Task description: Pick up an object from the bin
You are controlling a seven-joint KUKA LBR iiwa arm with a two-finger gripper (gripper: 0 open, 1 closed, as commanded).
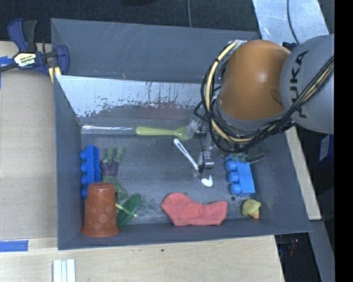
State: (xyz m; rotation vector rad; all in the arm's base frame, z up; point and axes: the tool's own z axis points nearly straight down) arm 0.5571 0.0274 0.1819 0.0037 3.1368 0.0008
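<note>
My gripper [207,162] reaches down right of the bin's middle, under the arm's orange dome. A white plastic spoon [188,155] lies slanted right beside it, with its bowl end just below the gripper's tip; I cannot tell whether they touch. A blue toy block [240,177] lies close on the gripper's right. A yellow-green utensil [160,131] lies flat to its upper left, along the back of the bin floor. Below it, by the front wall, sprawls a red cloth-like lump [194,211].
A small yellow-green toy [250,208] sits in the front right corner. At the left lie a blue studded brick [89,169], a purple and green toy bunch [110,163], an upturned orange cup [100,210] and a green leafy piece [128,207].
</note>
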